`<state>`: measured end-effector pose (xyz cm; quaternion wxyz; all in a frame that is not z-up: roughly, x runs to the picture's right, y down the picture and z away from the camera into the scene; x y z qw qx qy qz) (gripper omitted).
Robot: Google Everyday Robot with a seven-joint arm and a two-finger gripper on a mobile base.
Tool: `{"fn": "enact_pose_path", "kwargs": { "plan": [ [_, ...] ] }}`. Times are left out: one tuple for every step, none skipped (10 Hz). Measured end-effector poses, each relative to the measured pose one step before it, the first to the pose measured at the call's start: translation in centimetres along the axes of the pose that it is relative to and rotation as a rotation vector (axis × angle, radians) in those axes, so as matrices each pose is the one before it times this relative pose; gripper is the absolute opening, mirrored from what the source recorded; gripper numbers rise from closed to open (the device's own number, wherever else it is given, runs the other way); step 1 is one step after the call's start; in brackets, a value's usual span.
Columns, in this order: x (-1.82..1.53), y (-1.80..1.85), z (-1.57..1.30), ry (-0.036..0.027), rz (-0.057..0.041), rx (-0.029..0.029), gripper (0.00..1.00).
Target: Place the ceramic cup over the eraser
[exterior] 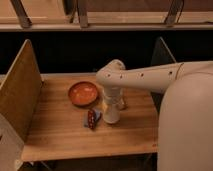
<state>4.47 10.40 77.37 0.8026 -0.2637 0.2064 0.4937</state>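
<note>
The white ceramic cup (111, 114) stands upright on the wooden table (60, 132), just right of a red-and-blue item (91, 119). My gripper (113, 101) hangs straight down from the white arm (145, 77) and sits directly on top of the cup, touching its rim. The dark eraser does not show; it is hidden or out of view.
A wide orange bowl (83, 93) sits behind and to the left of the cup. A small brownish object (123, 104) lies just right of the gripper. Upright boards stand at the table's left side (20, 95) and right side (162, 52). My white body (187, 130) fills the right.
</note>
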Motion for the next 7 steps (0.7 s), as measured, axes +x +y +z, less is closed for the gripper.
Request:
{"fn": "enact_pose_path", "kwargs": {
  "plan": [
    [0.005,0.027,0.002,0.00023,0.00010,-0.00070,0.73],
    [0.002,-0.001,0.002,0.00007,0.00003,-0.00002,0.79],
    [-0.001,-0.004,-0.003,-0.00007,-0.00003,0.00014,0.80],
    [0.005,0.000,0.005,0.00011,0.00011,-0.00018,0.80],
    [-0.006,-0.003,-0.014,-0.00024,0.00012,0.00002,0.80],
    [0.004,-0.001,0.004,0.00010,-0.00006,0.00002,0.80],
    [-0.001,-0.002,-0.003,-0.00004,0.00001,0.00007,0.80]
  ]
}}
